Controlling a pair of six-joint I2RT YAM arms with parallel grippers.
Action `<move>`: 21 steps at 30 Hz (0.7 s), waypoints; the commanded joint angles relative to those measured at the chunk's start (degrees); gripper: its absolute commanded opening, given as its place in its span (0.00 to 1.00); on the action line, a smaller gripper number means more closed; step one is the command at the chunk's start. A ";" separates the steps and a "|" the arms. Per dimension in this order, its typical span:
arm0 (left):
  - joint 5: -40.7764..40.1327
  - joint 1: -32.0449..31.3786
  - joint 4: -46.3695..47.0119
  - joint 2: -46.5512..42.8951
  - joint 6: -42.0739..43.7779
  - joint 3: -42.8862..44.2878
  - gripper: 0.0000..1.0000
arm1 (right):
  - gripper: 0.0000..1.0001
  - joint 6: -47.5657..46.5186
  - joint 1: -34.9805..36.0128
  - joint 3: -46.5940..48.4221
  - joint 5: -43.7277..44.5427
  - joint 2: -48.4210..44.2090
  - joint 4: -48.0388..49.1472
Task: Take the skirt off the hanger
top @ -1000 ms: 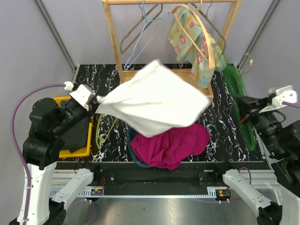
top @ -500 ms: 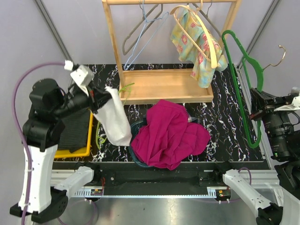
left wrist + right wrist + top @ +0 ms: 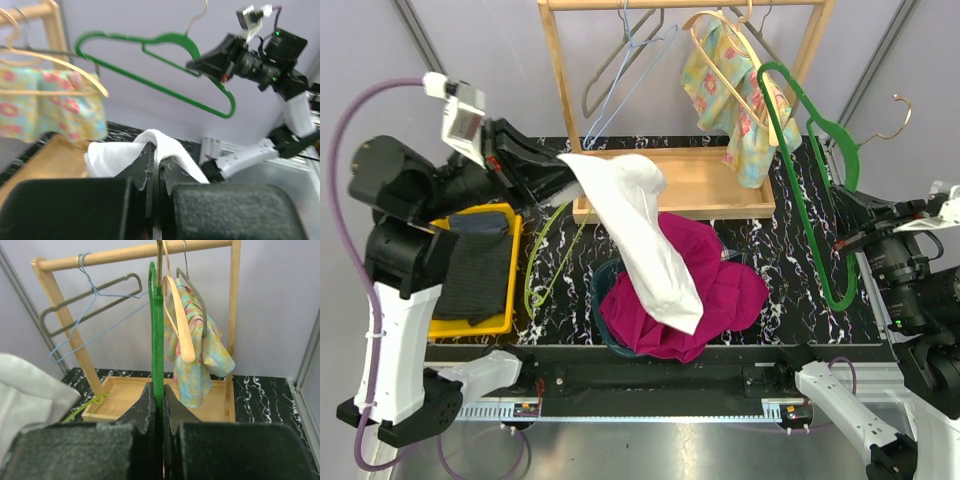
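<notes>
My left gripper (image 3: 565, 165) is raised at the left and shut on the top edge of the white skirt (image 3: 642, 232). The skirt hangs free, draping down to the right over a magenta garment (image 3: 715, 290). In the left wrist view the skirt (image 3: 172, 147) folds over my closed fingertips (image 3: 145, 157). My right gripper (image 3: 842, 240) is shut on the shoulder of a bare green hanger (image 3: 798, 165) and holds it up at the right, apart from the skirt. In the right wrist view the hanger (image 3: 157, 325) stands upright between the closed jaws, and the skirt (image 3: 30, 390) shows at the left.
A wooden rack (image 3: 672, 185) stands at the back with grey and blue hangers (image 3: 620, 60) and a floral garment (image 3: 735, 95) on a wooden hanger. A yellow tray (image 3: 510, 235) with dark cloth sits at the left. A light green hanger (image 3: 545, 262) lies beside it.
My left arm has risen and swung the white skirt rightward, over the magenta garment. My right gripper still holds the green hanger at the right and has barely moved.
</notes>
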 commanded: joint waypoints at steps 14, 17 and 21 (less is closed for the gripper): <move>-6.85 -19.36 -1.18 2.96 14.38 -37.27 0.11 | 0.00 7.61 0.08 4.31 -8.40 -1.53 9.12; -10.18 -19.90 -3.65 6.91 18.08 -31.92 0.09 | 0.00 8.40 0.08 3.34 -8.49 -1.70 9.47; -17.91 -20.07 -5.23 13.24 21.68 -17.17 0.15 | 0.00 8.84 0.08 2.20 -10.16 -1.71 10.44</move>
